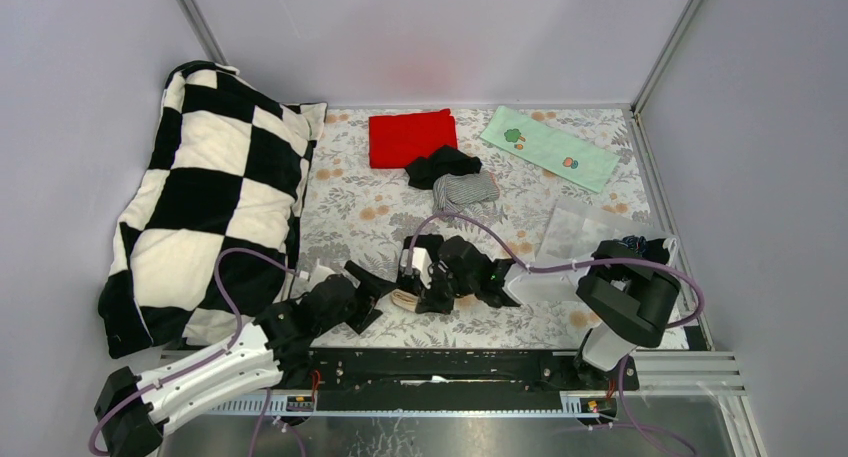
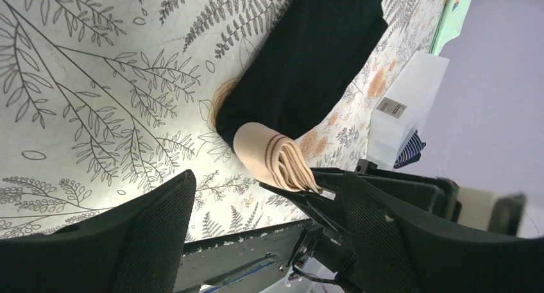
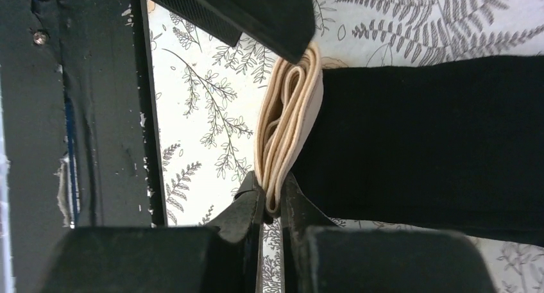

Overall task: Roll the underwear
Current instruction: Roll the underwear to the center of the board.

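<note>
Brief in work: the black brief (image 3: 423, 139) lies flat on the bench (image 1: 340, 207). In the top view it is at 6 o'clock of the printed cover, just in front of the arm bases. It looks folded into a long strip.
Waistband: the beige waistband (image 3: 282, 120) is at the near end of this strip, and its layers lie one on another.
Other underwear: a second black brief (image 1: 443, 164) and the grey striped brief (image 1: 466, 189) lie in a loose heap. The heap is at 12 o'clock from the brief in work and well apart from it, and the two pieces touch each other.
Progress: I judge that the task is at an early step. No finished roll is visible anywhere. The first brief is flat, with only its band end gathered, and the heap looks untouched. To roll this strip and then the other pieces is left.
Right pincer: the right pincer (image 3: 269, 200) is almost closed and pinches the edge of the layered waistband between its tips.
Left pincer: the left pincer (image 2: 269, 177) stands wide and holds nothing. It is near the waistband, at its 9 o'clock side, and I see no contact with the cloth.
Around: the red cloth (image 1: 412, 137) is at 11 o'clock of the heap, touching it. The green cloth (image 1: 548, 147) is at 2 o'clock of the heap, and the checkered pillow (image 1: 210, 197) is at the 9 o'clock edge of the bench.
</note>
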{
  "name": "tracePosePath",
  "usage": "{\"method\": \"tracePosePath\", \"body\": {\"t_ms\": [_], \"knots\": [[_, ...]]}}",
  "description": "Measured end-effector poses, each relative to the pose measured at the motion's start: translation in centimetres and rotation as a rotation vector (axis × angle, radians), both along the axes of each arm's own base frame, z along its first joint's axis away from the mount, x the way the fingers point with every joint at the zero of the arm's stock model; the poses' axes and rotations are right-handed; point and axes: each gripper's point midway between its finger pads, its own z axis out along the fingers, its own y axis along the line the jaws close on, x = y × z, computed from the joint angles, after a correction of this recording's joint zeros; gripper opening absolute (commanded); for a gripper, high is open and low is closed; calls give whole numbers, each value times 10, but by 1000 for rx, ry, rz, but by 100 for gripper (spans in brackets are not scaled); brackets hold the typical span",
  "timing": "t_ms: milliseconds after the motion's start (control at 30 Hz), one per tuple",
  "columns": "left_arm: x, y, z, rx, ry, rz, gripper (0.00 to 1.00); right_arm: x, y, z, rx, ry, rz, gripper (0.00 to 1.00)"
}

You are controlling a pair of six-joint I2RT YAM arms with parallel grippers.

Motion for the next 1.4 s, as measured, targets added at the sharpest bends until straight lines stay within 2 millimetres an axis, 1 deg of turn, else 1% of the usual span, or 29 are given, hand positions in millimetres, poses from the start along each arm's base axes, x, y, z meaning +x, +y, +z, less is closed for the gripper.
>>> {"method": "tracePosePath", "body": {"t_ms": [200,367,633,700,733,767,900,1000,1167,1267,1400], "knots": [[4,4,6,28,-55,-11,88,1,-3,-5,-32,170,-78,0],[6,6,7,84,-116,-59,86,4,-10,-10,-47,299,-165,0],[12,0,12,142,-239,-158,86,9,-14,-11,-46,491,-275,0],[12,-2,8,146,-261,-185,85,10,-15,-12,-45,533,-296,0],[11,-4,3,151,-270,-204,85,11,-15,-11,-45,558,-305,0],[11,-4,2,153,-270,-206,85,12,-16,-11,-46,581,-315,0],[8,-3,-12,179,-268,-239,85,17,-16,-11,-68,657,-345,0],[7,-3,-18,194,-265,-253,85,22,-15,-11,-92,699,-357,0],[11,-8,-12,171,-295,-254,84,25,-13,-12,-142,754,-365,0],[12,-10,-9,159,-312,-253,80,25,-12,-13,-169,782,-371,0],[14,-11,-12,164,-319,-258,76,25,-13,-13,-190,815,-377,0]]}}
